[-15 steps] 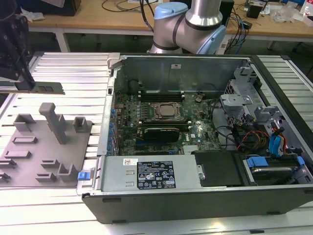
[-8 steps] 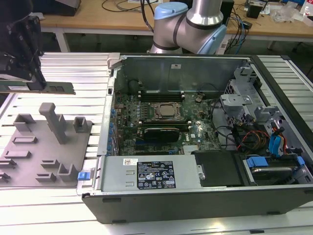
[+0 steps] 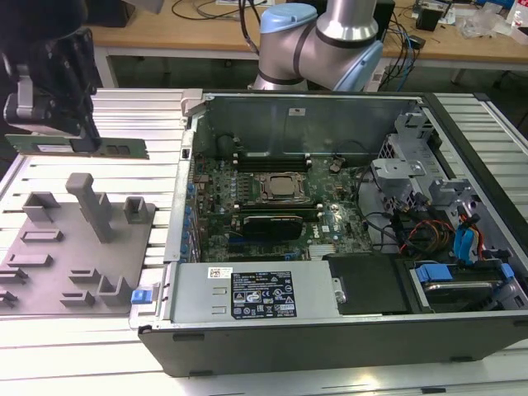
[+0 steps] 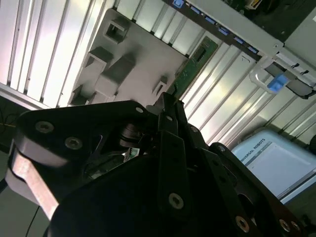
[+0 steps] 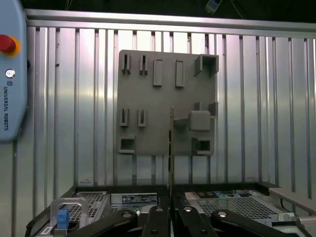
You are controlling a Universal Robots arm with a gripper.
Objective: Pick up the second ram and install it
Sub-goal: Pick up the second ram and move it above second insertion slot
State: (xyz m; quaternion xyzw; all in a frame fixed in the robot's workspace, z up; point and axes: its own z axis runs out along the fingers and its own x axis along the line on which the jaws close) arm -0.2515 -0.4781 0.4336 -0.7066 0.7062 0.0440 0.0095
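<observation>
While my hand (image 3: 85, 140) hung above the grey holder tray (image 3: 124, 247) at the exterior view's left, its fingers were clamped on the ram stick (image 3: 115, 150). The stick lay level just under them, jutting out to either side and clear of the tray. Further right on the ribbed worktop (image 3: 136, 111) stood the open computer case (image 3: 330, 338), motherboard (image 3: 219, 198) exposed.

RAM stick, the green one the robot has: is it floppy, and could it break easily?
Probably stiff: the RAM stick juts straight out both sides of the gripper without drooping. Likely light, since it looks very thin edge-on in the first wrist view. Perhaps fragile too: it is a thin green board, so twisting might harm it.
</observation>
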